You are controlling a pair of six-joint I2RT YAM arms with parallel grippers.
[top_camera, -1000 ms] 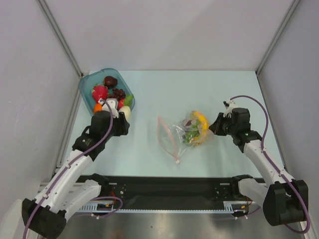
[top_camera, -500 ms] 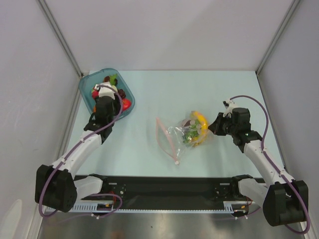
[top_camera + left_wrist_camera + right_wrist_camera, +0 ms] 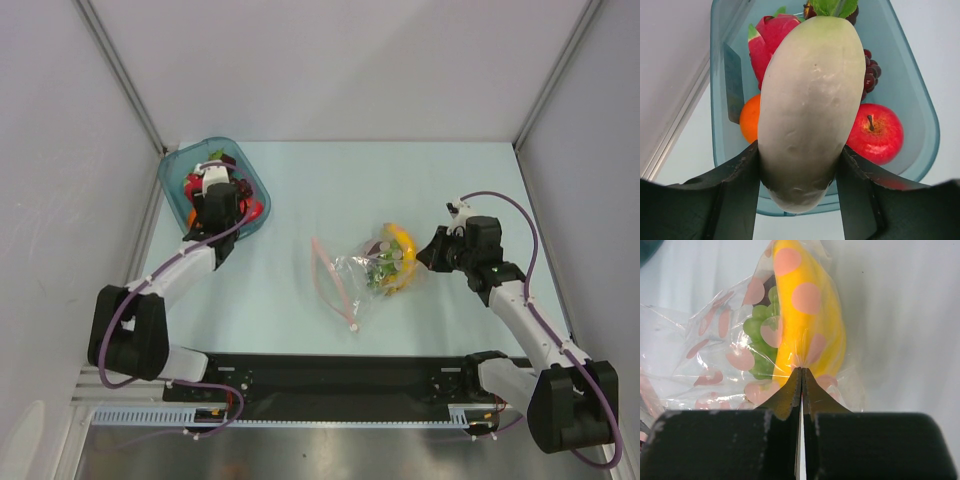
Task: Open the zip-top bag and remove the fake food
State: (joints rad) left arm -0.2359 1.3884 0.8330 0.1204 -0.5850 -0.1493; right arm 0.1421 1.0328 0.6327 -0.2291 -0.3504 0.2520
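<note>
walls (image 3: 350, 60): plain grey | table (image 3: 400, 170): pale blue-green | light: even

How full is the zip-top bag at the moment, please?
Not empty: the zip-top bag holds a yellow banana and green grapes, visible through its plastic.

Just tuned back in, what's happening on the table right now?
The left tool holds a white radish over the tray, where an apple lies. The right tool is shut on the bag beside the banana. Banana and grapes are inside it.
</note>
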